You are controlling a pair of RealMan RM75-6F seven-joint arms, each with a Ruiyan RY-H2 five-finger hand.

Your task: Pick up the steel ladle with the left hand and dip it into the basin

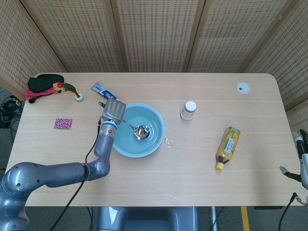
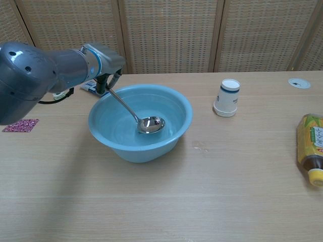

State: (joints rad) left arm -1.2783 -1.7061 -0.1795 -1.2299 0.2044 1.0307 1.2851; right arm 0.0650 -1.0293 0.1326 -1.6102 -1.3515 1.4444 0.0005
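My left hand (image 1: 113,110) (image 2: 107,68) holds the handle of the steel ladle (image 1: 135,128) (image 2: 135,112) above the left rim of the light blue basin (image 1: 154,137) (image 2: 176,103). The handle slants down to the right, and the ladle's round bowl (image 2: 151,124) sits low inside the basin, near its bottom. The basin stands left of the table's middle. My right hand (image 1: 302,161) shows only at the far right edge of the head view, off the table, fingers apart and holding nothing.
A toothpaste tube (image 1: 102,90) lies just behind the basin's left side. A white cup (image 1: 188,110) (image 2: 226,98) stands to the basin's right, a tea bottle (image 1: 228,146) (image 2: 311,148) lies further right. A patterned square (image 1: 63,124) and dark cloth (image 1: 42,85) are at the far left.
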